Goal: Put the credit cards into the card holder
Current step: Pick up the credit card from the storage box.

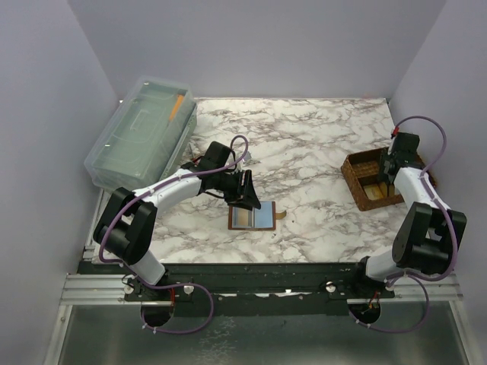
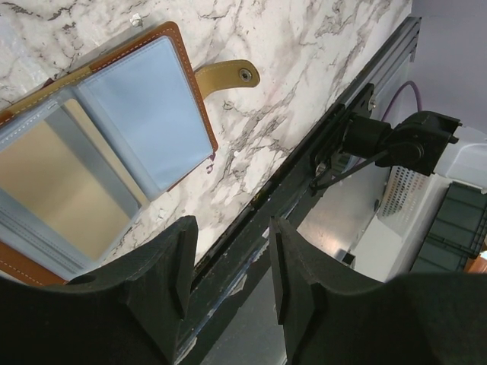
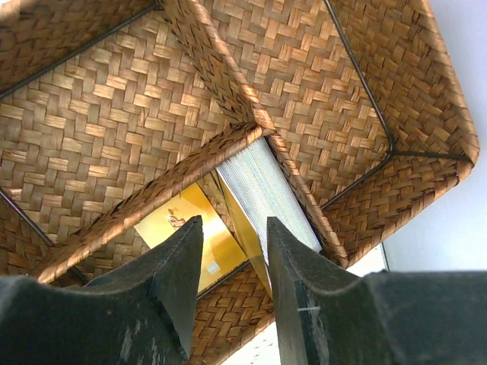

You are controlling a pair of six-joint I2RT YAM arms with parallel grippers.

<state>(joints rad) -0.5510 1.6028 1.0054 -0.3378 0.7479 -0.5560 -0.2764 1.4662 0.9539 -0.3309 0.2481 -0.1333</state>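
R pincer [image 3: 232,228] released over woven basket [image 3: 365,99], lower centre; should straddle leaning yellow credit card [image 3: 266,190] edge-on, clench squarely. L pincer [image 2: 232,228] released beside open card holder [image 2: 144,99].

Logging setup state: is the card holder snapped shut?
No, the card holder lies open on the marble table, its snap tab unfastened.

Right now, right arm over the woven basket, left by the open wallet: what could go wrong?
1. The grey ribbed card leans on a divider in the brown woven basket, yellow cards beside it; the open right jaws may snag the weave or pinch two cards.
2. The open tan leather wallet lies loose on the marble table; the left jaws grip nothing, so it may slide during insertion.
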